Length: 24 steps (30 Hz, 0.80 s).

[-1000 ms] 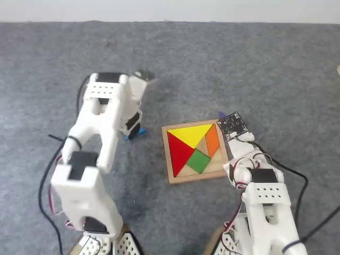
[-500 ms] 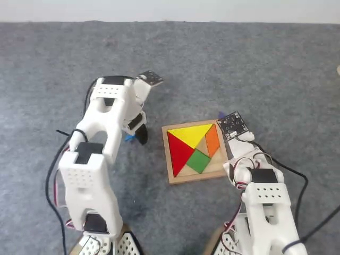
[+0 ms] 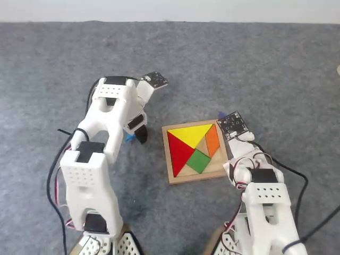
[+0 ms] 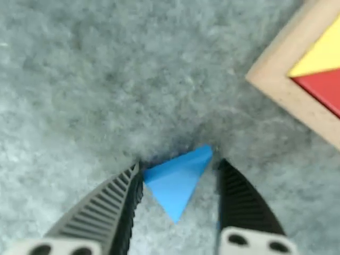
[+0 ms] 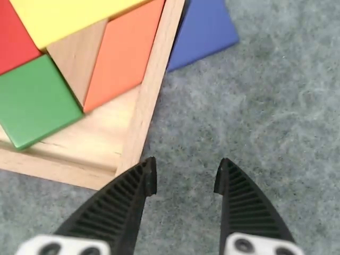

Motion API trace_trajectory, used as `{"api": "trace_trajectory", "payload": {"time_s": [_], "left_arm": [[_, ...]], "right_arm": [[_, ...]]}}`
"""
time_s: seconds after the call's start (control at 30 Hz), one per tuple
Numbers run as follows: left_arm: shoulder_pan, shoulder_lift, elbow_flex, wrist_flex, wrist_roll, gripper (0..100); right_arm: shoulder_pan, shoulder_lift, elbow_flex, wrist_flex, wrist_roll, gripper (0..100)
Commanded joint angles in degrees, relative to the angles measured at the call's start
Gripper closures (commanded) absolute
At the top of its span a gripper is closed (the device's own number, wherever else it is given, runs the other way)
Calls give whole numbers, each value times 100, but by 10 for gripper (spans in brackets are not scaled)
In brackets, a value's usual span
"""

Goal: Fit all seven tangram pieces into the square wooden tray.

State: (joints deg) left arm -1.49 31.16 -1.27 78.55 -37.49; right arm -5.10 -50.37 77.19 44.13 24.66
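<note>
The step in hand looks like the pickup of the light-blue triangle. It lies flat on the carpet near a corner of the tray, on the tray's side away from the right arm. The left gripper is released, with its jaws spread to either side of the piece. One finger seems to touch a corner; the other stands just beside the opposite one.

A thin wedge pinched at its tips is likely to twist out, so the jaws should probably settle low and close squarely across the piece.

The right gripper is also released and holds nothing, hanging over the carpet just outside the tray's wall.

The left wrist view gives the fit of jaws to piece, while the high view gives the run from there to the tray, where the red triangle and yellow triangle sit. The right wrist view adds detail — a dark-blue triangle outside the tray against its wall, and bare wood beside the orange piece and green square.
</note>
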Motion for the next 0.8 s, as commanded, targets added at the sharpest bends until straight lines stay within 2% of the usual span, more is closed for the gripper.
{"api": "trace_trajectory", "payload": {"time_s": [0.0, 0.43, 0.63, 0.77], "left_arm": [[-70, -18, -171, 457, -18, 835], [360, -193, -215, 870, 1099, 868], [659, -1477, -198, 1547, 1152, 868], [1319, -2611, 110, 1864, 1178, 868]], "right_arm": [[31, -22, -35, -127, -70, 809], [31, -22, -35, -127, -70, 809], [40, -40, -35, -136, -70, 809], [66, -66, -35, -136, -79, 809]]}}
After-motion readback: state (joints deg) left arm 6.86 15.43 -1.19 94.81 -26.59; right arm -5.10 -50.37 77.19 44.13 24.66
